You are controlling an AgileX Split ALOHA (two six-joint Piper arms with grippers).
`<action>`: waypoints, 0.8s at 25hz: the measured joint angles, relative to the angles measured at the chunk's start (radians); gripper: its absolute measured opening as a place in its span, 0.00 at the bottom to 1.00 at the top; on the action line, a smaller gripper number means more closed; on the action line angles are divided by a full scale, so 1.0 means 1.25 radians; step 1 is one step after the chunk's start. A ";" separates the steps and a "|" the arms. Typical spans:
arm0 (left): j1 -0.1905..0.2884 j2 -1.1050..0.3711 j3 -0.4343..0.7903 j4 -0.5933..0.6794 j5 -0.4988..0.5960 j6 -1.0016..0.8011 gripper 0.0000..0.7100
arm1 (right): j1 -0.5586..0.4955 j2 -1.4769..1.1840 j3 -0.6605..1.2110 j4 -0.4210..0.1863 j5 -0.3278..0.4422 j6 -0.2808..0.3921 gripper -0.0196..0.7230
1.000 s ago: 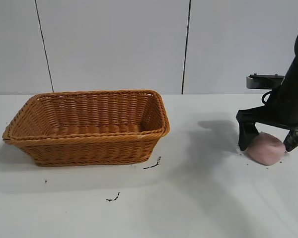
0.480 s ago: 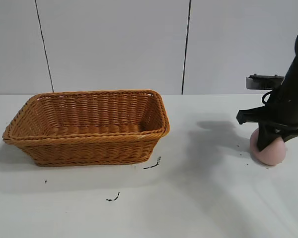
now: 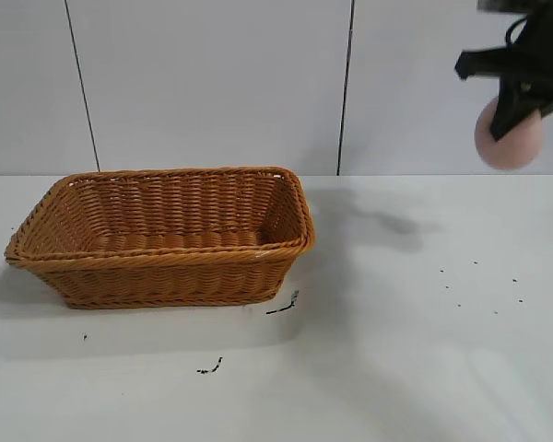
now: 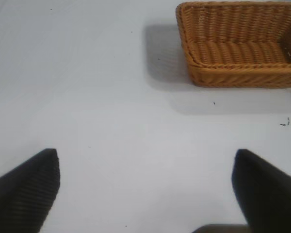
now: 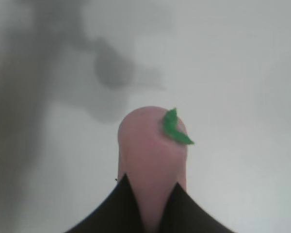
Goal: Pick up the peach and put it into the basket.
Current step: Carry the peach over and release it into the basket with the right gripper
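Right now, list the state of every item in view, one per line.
Pale pink rounded peach: gripped, lifted high above the table, green leaf showing.
Orange-brown woven wicker basket: upright on the table, nothing visible inside.
Right gripper: shut on the peach.
Left gripper: open, over bare white table.

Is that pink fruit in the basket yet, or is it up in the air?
Up in the air. The right gripper holds the peach high above the table, well to the side of the basket, which looks empty.

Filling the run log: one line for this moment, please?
right hand: shut on peach, lifted | basket: empty | left hand: open, idle
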 joint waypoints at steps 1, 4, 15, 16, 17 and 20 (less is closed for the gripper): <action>0.000 0.000 0.000 0.000 0.000 0.000 0.98 | 0.020 0.001 -0.026 0.000 0.001 0.001 0.01; 0.000 0.000 0.000 0.000 0.000 0.000 0.98 | 0.082 0.014 -0.088 0.001 0.006 0.008 0.01; 0.000 0.000 0.000 0.000 0.000 0.000 0.98 | 0.371 0.167 -0.197 0.004 -0.044 0.013 0.01; 0.000 0.000 0.000 0.000 0.000 0.000 0.98 | 0.391 0.184 -0.198 0.004 -0.060 0.013 0.01; 0.000 0.000 0.000 0.000 0.000 0.000 0.98 | 0.407 0.207 -0.198 0.004 -0.073 0.013 0.01; 0.000 0.000 0.000 0.000 0.000 0.000 0.98 | 0.440 0.274 -0.198 0.004 -0.120 0.013 0.01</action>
